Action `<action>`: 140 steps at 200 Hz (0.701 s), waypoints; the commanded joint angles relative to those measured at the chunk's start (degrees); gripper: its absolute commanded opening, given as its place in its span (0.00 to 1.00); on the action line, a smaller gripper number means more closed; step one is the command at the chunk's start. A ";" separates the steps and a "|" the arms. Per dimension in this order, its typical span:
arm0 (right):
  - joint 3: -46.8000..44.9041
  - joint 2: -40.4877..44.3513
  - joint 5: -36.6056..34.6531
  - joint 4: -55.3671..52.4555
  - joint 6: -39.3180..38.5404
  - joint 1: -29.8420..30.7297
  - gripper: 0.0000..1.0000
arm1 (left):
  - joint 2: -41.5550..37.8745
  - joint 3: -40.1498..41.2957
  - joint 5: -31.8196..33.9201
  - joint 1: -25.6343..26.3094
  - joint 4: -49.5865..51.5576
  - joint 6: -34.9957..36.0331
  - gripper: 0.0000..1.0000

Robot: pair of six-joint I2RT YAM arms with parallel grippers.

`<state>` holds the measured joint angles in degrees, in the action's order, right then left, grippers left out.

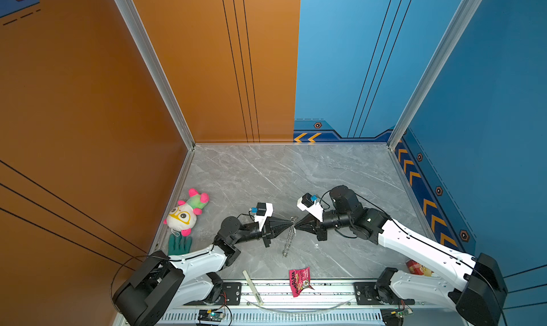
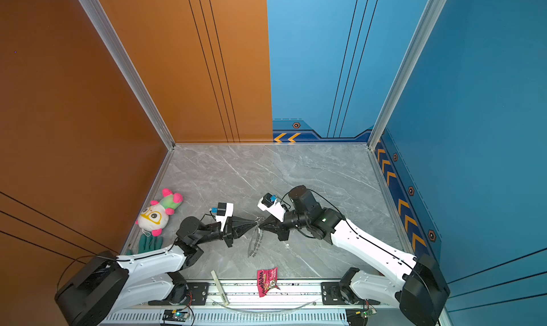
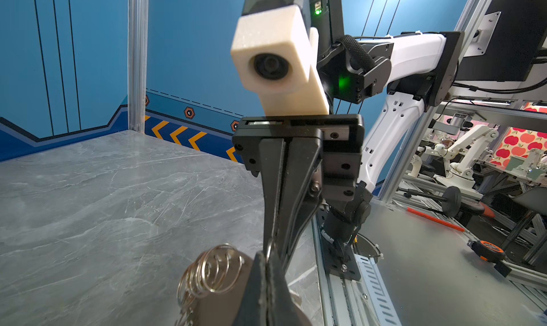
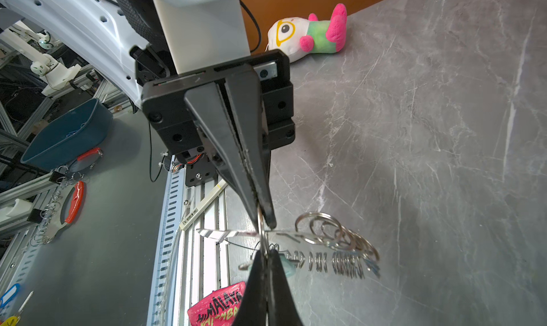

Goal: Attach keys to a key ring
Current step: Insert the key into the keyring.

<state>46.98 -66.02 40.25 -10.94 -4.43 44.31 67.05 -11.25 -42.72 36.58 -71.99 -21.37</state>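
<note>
- Left gripper (image 1: 289,222), black tapered fingers: jaws fully closed, pinching one silver ring of the key ring (image 1: 287,244), a loop of flat beige-grey band edged with a chain of small silver metal rings.
- Right gripper (image 1: 297,223), same black tapered type: jaws also fully closed, on that same end of the chain.
- The two grippers meet tip to tip over the near-middle of the grey marble-pattern tabletop (image 1: 266,176). Both top views agree; the meeting point shows again at the left gripper (image 2: 254,222) and the right gripper (image 2: 260,224).
- The key ring hangs down from the pinch point towards the near edge (image 2: 256,241). Cannot tell if its low end touches the tabletop.
- Left wrist view: the right gripper (image 3: 273,241) comes in opposite the left gripper (image 3: 268,256), with a thin ring clamped between the tips. A bunch of rings (image 3: 213,269) sits just beside them.
- Right wrist view: same clamp between the left gripper (image 4: 266,221) and the right gripper (image 4: 266,252), with the chain of rings (image 4: 334,235) fanning off to one side.
- A small pale blue-green plastic piece (image 4: 289,265) lies against the right gripper's finger. Cannot tell whether it is a key tag, and no key blade is clear.
- Well apart from the grippers:
  - white, green and pink plush toy (image 1: 185,213) and dark green glove (image 1: 179,244) by the orange wall
  - pink-red snack packet (image 1: 300,281) and white flat strip (image 1: 253,287) at the front rail
</note>
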 commanded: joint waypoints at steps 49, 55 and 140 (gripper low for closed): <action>-5.17 0.80 1.00 13.88 4.22 -0.86 0.00 | 1.38 -5.12 -0.70 2.96 -8.70 -3.44 0.00; -5.65 1.22 1.25 14.68 4.42 -1.22 0.00 | 1.29 -5.49 -0.79 3.17 -8.75 -3.75 0.00; -10.49 6.35 -0.30 20.47 6.22 -3.71 0.03 | 2.73 -6.98 -0.61 3.48 -8.76 -4.47 0.00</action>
<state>37.78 -59.64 41.98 6.15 -0.30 41.15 69.91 -16.03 -41.17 38.72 -76.16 -24.93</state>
